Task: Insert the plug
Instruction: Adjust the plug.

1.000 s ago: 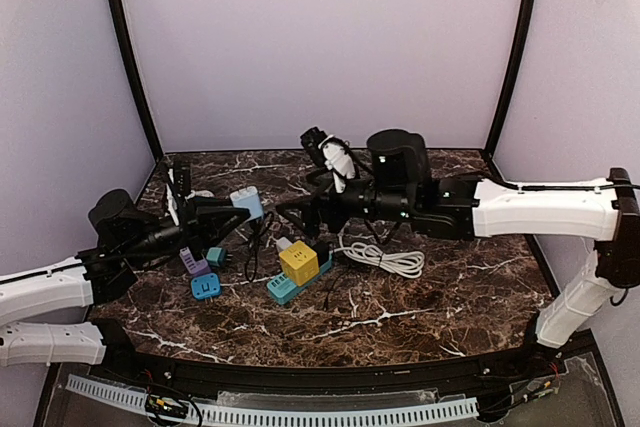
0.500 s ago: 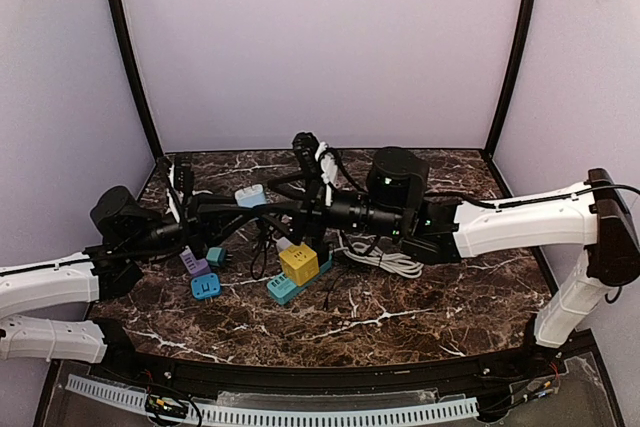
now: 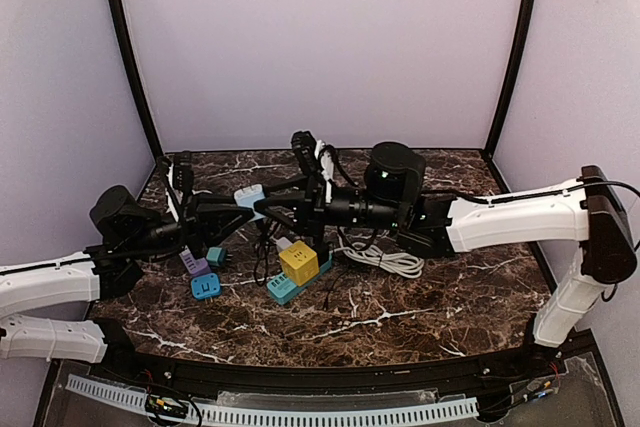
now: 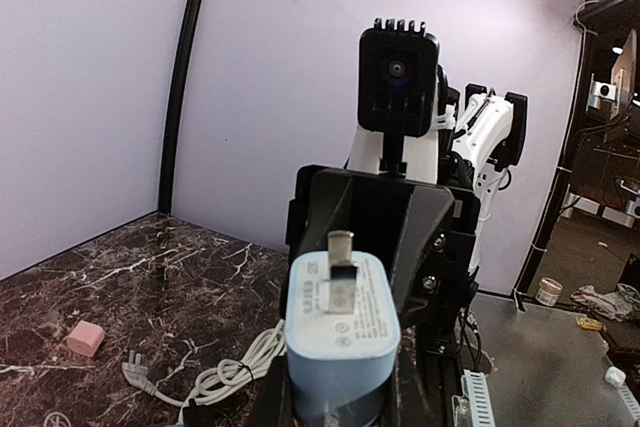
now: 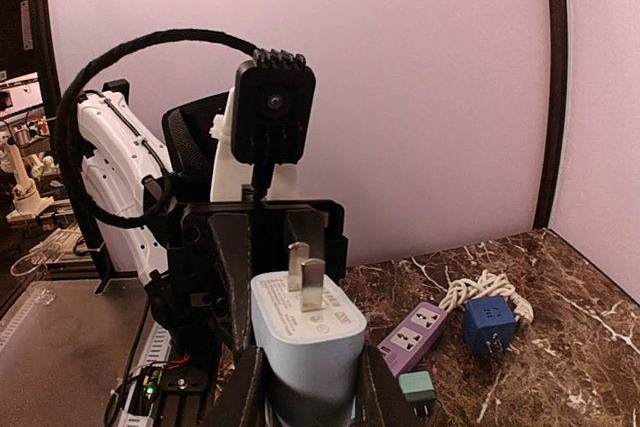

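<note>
A light blue plug (image 3: pixel 250 197) with two metal prongs hangs above the table's left half. My left gripper (image 3: pixel 236 210) is shut on it from the left. My right gripper (image 3: pixel 266 205) reaches in from the right and its fingers press on the same plug. In the left wrist view the plug (image 4: pixel 340 322) fills the bottom centre, prongs up, with the right gripper's black body right behind it. From the right wrist, the plug (image 5: pixel 305 332) sits between the two black fingers (image 5: pixel 245 392). A yellow cube socket (image 3: pixel 298 263) stands on a teal power strip (image 3: pixel 282 290) below.
A purple strip (image 3: pixel 193 264), a blue cube (image 3: pixel 206 286) and a small teal adapter (image 3: pixel 215 256) lie at the left. A coiled white cable (image 3: pixel 385 260) lies right of the yellow cube. A pink block (image 4: pixel 85 338) lies on the marble.
My right arm has swung left to the plug held by the left gripper, and its jaws have gone from wide open to shut on it. The left arm has barely moved.
</note>
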Controlling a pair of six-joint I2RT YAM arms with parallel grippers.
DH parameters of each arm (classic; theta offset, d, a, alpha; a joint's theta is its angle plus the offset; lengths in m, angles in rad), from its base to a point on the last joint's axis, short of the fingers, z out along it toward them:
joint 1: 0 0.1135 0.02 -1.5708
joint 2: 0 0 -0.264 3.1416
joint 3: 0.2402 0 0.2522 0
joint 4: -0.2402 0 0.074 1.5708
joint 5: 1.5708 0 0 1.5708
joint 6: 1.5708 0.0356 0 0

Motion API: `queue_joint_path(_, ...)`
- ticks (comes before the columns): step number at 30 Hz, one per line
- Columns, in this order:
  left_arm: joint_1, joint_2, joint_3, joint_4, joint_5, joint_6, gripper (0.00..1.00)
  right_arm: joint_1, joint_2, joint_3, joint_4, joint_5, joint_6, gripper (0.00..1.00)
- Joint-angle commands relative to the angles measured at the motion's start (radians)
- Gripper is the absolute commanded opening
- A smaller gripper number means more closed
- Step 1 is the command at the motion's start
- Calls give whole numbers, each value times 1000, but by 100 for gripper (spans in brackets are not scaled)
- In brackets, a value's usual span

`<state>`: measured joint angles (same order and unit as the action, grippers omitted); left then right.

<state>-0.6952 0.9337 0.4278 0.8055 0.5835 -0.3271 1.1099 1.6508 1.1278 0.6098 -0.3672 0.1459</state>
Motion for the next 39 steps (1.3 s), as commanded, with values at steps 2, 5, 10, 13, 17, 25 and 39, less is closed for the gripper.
queue_joint_path(2, -7, 2, 29, 67, 34, -41, 1, 2, 40, 32, 2, -63, -3, 0)
queue_joint_path(5, -7, 0, 30, 62, 31, -36, 1, 1, 33, 33, -18, -82, -5, 0)
queue_joint_path(10, -7, -14, 22, 42, -4, -7, 4, 2, 9, 43, -120, -100, -27, 0)
queue_joint_path(13, -6, -33, 15, -16, -21, 102, 49, 2, -10, 59, -235, -101, -48, 0)
queue_joint_path(17, -2, -74, 1, -181, 30, 421, 75, 3, -39, 91, -385, -48, -85, 0)
queue_joint_path(25, 12, -82, 105, -657, 153, 712, 66, 45, 5, 306, -834, 69, -222, 0)
queue_joint_path(39, 12, -58, 157, -710, 186, 714, 23, 105, 78, 438, -973, 130, -300, 0)
